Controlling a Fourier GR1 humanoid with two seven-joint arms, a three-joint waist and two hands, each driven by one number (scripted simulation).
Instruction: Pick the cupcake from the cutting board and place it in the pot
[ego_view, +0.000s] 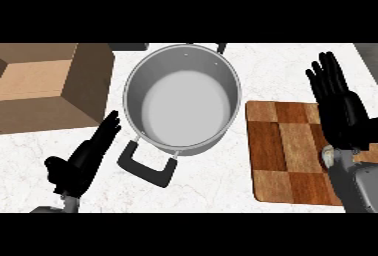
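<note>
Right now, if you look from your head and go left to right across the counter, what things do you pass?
Cardboard box → left hand → pot → cutting board → right hand.

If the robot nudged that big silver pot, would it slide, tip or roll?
The pot would probably slide rather than tip: it looks wide, with a flat bottom on the smooth counter. It seems empty, so likely light for its size. Its black handle might make it turn.

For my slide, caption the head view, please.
Empty pot between open left hand and cutting board, open right hand above it.
</note>
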